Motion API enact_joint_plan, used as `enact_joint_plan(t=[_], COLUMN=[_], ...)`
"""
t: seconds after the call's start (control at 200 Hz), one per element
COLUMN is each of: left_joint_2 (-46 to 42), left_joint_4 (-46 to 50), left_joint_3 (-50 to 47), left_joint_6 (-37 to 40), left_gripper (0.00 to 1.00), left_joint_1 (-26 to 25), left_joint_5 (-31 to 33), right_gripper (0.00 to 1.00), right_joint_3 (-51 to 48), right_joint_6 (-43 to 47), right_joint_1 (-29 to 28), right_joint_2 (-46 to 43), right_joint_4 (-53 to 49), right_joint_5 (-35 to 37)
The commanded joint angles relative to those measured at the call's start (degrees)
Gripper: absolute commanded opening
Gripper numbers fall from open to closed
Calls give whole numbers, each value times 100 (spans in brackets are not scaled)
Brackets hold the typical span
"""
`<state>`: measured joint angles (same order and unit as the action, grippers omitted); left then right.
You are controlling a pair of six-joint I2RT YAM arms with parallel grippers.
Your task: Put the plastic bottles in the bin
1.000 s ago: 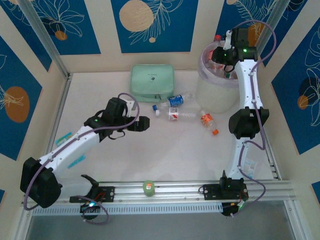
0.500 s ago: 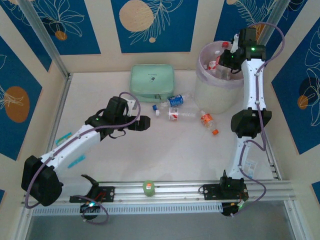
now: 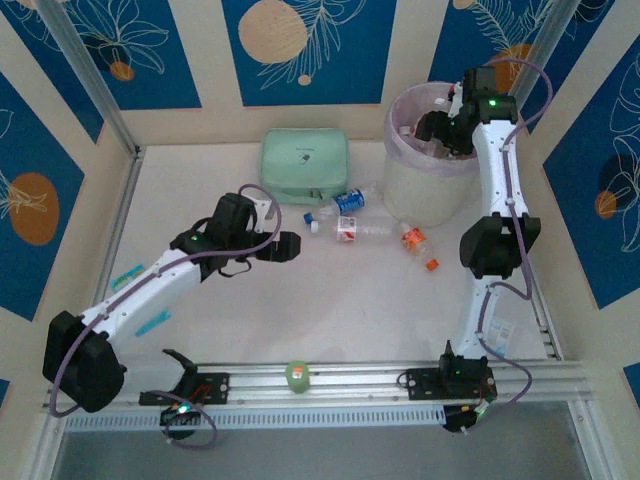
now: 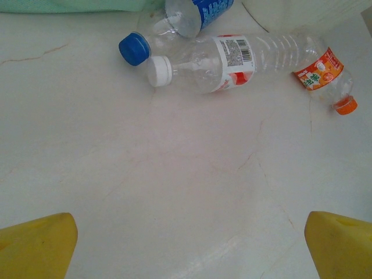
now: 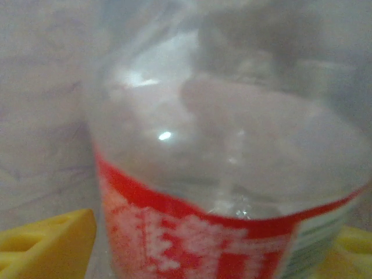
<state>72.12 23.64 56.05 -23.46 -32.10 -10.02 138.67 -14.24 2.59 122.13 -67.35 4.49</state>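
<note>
Three plastic bottles lie on the table: a blue-labelled one (image 3: 350, 200) (image 4: 192, 11), a white-capped one with a red and white label (image 3: 350, 229) (image 4: 232, 55), and an orange-capped one (image 3: 416, 243) (image 4: 322, 72). My left gripper (image 3: 295, 246) (image 4: 190, 244) hovers open just left of them, nothing between its yellow fingers. The bin (image 3: 425, 185) stands at the back right. My right gripper (image 3: 432, 128) (image 5: 203, 250) is inside its mouth, jaws spread wide, with a clear red-labelled bottle (image 5: 221, 174) filling the gap between them. Other bottles in the bin are blurred.
A mint green case (image 3: 304, 162) lies at the back, just behind the blue-labelled bottle. A small green object (image 3: 296, 375) sits on the front rail. Walls close the table on three sides. Bare tabletop (image 3: 330, 310) stretches between the bottles and the rail.
My right gripper has moved left and down into the bin's mouth and its jaws have spread apart. The left arm and the table bottles have not moved.
</note>
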Motion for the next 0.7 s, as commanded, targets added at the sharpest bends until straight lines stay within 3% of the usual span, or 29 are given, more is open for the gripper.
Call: enact_joint_plan(t=[0.0,0.09,0.34,0.585,0.695], left_joint_2=[-52,33,189,237,320], left_joint_4=[49,14,-68,-228,-274], left_joint_3=[45,38,59,-111,-99], left_joint_6=[92,70,96,27,17], left_gripper=[100,100,100,100,100], left_joint_1=[20,22,24,20,21], left_joint_5=[-60,-95,-122,-159,-166], right_gripper=[91,100,99,100,94], right_joint_3=[800,1144,422,-2360,-3460], right_joint_6=[147,309,642,1103,981], right_joint_1=[-9,5,-42,-740,-1008], right_joint_2=[-144,-320,-1543,-3614,-4273], right_joint_4=[-493,-625,-242,937,1033], right_joint_5=[89,211,391,792,1098])
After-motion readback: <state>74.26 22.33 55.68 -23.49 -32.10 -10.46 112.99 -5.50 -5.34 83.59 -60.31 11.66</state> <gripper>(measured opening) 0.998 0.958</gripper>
